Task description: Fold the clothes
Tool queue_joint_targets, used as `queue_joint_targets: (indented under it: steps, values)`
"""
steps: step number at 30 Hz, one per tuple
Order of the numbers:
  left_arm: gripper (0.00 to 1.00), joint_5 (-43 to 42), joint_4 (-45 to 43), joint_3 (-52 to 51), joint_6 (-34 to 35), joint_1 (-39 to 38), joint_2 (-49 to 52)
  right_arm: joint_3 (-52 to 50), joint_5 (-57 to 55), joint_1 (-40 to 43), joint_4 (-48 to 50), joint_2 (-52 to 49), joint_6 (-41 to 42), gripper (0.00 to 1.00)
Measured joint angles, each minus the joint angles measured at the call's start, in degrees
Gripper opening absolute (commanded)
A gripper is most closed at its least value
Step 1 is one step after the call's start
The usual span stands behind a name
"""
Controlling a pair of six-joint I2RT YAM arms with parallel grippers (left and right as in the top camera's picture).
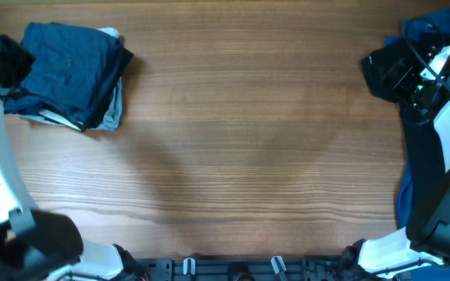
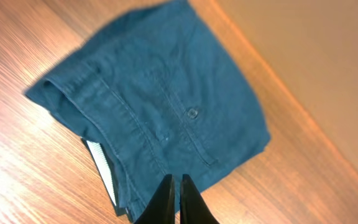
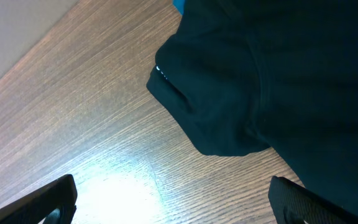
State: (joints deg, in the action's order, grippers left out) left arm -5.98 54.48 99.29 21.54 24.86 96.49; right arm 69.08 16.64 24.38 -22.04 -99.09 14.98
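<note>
Table [image 1: 248, 140] is the reference for all positions.

Navy garment [image 1: 69, 66]: folded into a rough rectangle, lying at the table's far left corner. Stitched seams and one small button [image 2: 192, 113] face up. Pale blue garment [image 1: 113, 109] sits beneath it and pokes out at the stack's right and near edges. The left wrist view shows a light striped edge under the navy layer, possibly this same piece.

Left gripper [image 2: 176, 182]: fingers pressed together with nothing between them, tips over the navy garment's left edge. They are above the cloth, not touching it.

Black garment [image 1: 385, 69]: bunched and unfolded at the table's far right edge. One rounded lobe lies flat on the wood. Bright blue garment [image 1: 436, 27] is behind it, at the table's far right corner, partly covered by the arm.

Right gripper [image 3: 173, 182]: fingers spread wide and empty, above bare table beside the black garment's lobe.
</note>
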Motion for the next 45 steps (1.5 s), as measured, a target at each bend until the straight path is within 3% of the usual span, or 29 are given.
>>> queue_joint_targets:
  steps: [9, 14, 19, 21, 23, 27, 34, 38, 41, 45]
  values:
    - [0.04, -1.6, 8.7, -0.7, 0.2, 0.1, 25.6, 0.0, 0.0, 0.0, 0.0, 0.0, 0.0, 1.0]
    - [0.04, -3.4, 10.4, -0.9, 0.2, 0.4, 23.8, 0.0, 0.0, 0.0, 0.0, 0.0, 0.0, 1.0]
    - [0.04, -15.1, -2.6, -1.0, 0.2, -0.3, 3.7, 0.0, 0.0, 0.0, 0.0, 0.0, 0.0, 1.0]
    - [0.04, -17.3, -6.5, -0.2, 0.2, -2.2, 0.3, 0.0, 0.0, 0.0, 0.0, 0.0, 0.0, 1.0]
    - [0.04, -18.2, -8.8, -0.1, 0.2, -4.9, 2.3, 0.0, 0.0, 0.0, 0.0, 0.0, 0.0, 1.0]
    - [0.04, -21.7, -16.4, -0.6, 0.2, -10.8, 16.5, 0.0, 0.0, 0.0, -0.1, 0.0, 0.0, 1.0]
    - [0.04, -29.5, -19.9, -0.9, -0.1, -12.3, 33.5, 0.0, 0.0, 0.0, 0.1, 0.0, 0.0, 1.0]
    - [0.04, -42.0, -30.4, -1.4, 1.5, -10.4, 32.2, 0.0, 0.0, 0.0, 0.2, 0.0, 0.0, 0.99]
    - [0.04, -47.7, -39.1, -1.7, 6.1, -7.8, 24.6, 0.0, 0.0, 0.0, 0.1, 0.0, 0.0, 1.0]
    - [0.04, -46.3, -35.4, -0.5, 8.0, 1.9, 12.5, 0.0, 0.0, 0.0, 0.1, 0.0, 0.0, 1.0]
